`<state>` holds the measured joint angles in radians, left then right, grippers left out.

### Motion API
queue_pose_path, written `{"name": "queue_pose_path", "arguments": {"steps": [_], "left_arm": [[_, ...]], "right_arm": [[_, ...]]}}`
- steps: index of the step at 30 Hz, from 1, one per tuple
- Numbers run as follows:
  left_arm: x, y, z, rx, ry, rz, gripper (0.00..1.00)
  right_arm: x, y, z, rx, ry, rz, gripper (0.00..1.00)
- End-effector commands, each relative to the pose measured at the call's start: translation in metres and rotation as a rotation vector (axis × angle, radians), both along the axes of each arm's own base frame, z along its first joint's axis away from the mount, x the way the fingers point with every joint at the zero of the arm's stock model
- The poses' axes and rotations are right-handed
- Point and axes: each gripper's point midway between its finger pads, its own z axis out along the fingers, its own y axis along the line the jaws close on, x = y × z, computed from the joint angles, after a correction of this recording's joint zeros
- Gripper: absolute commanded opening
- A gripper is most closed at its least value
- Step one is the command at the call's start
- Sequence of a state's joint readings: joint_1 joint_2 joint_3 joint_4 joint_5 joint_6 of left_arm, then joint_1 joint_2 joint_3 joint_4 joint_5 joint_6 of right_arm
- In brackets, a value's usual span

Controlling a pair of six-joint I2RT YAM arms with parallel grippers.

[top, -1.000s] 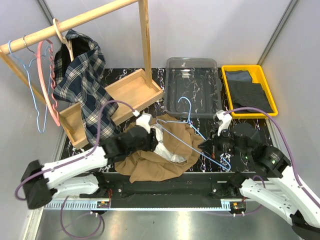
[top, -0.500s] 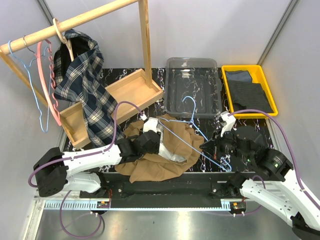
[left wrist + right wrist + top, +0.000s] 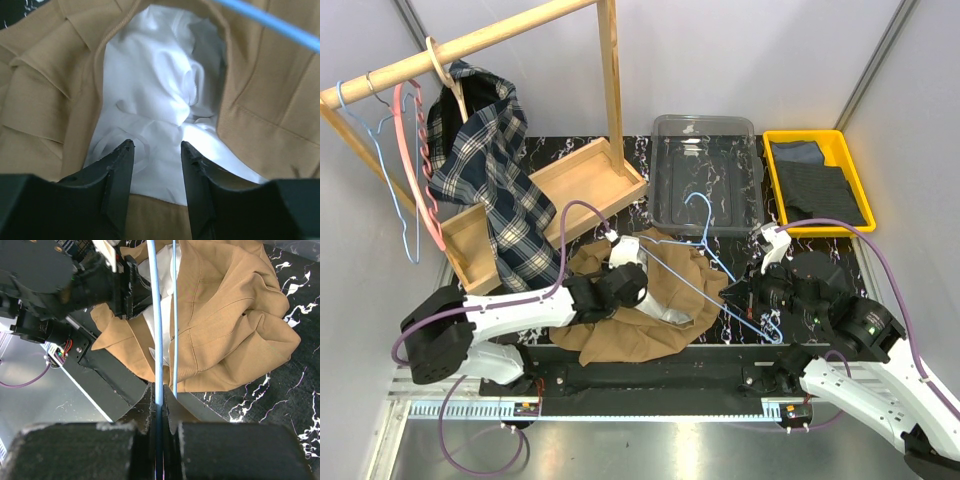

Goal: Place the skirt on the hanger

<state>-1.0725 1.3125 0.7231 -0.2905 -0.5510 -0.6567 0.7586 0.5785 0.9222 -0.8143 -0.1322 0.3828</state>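
Note:
The tan-brown skirt (image 3: 630, 325) lies crumpled on the black marbled table, its whitish lining (image 3: 655, 295) showing at the open waist. The light-blue wire hanger (image 3: 695, 262) is held tilted above the skirt, hook toward the clear bin. My right gripper (image 3: 738, 297) is shut on the hanger's lower wire (image 3: 158, 340) at the skirt's right edge. My left gripper (image 3: 635, 270) is open, its fingers (image 3: 120, 175) low over the white lining (image 3: 160, 100) inside the waist opening; the skirt's tan cloth (image 3: 45, 115) lies either side, and a stretch of blue hanger wire (image 3: 270, 25) crosses above.
A wooden rack with a tray base (image 3: 555, 195) stands back left, carrying a plaid shirt (image 3: 485, 165), a pink hanger (image 3: 415, 170) and another blue hanger (image 3: 385, 160). A clear bin (image 3: 705, 175) and a yellow tray (image 3: 817, 180) with dark cloth sit at the back.
My left arm has lowered, its gripper now over the lining at the skirt's waist. The hanger has shifted slightly right. The right arm has barely moved.

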Motion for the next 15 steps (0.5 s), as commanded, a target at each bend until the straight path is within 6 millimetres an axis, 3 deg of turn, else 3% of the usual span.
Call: {"name": "queue_pose_path", "arguments": {"steps": [1,4,11,15], "left_arm": [[0.012,-0.014,0.011,-0.044,-0.039,0.034,0.45],[0.015,-0.013,0.010,-0.022,-0.049,0.042,0.40],[0.020,-0.008,0.015,0.012,-0.077,0.063,0.00],[0.022,0.004,0.025,0.020,-0.106,0.093,0.00]], "right_arm": [[0.002,0.002,0.008,0.021,-0.021,-0.006,0.00],[0.003,0.002,0.008,0.019,-0.018,-0.009,0.00],[0.003,0.004,0.007,0.021,-0.011,-0.004,0.00],[0.001,0.003,0.013,0.020,-0.025,0.004,0.00]]}}
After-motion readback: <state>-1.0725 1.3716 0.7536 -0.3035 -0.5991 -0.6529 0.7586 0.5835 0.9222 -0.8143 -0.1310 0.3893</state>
